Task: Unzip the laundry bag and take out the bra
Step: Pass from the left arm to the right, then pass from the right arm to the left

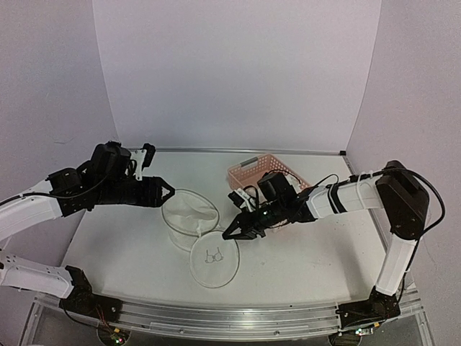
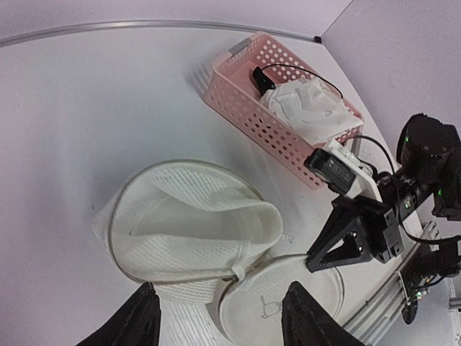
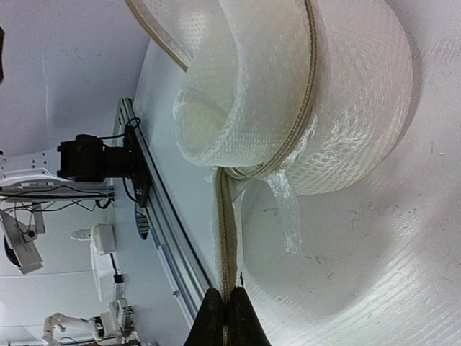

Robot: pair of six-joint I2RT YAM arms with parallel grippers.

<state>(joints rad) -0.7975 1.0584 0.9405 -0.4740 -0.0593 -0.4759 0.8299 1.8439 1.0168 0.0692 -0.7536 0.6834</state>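
Words and letters: none can be read in any view.
Numbers: none can be read.
Brand marks: none can be made out.
Sign on the laundry bag (image 1: 189, 215): a small bra drawing (image 1: 213, 255) in thin black outline.
Where it stands: on the bag's round flap (image 1: 215, 265), held up by its edge in the right gripper, low in the middle of the top view.
Same sign, left wrist view: faint black lines at the bottom edge, right of centre.
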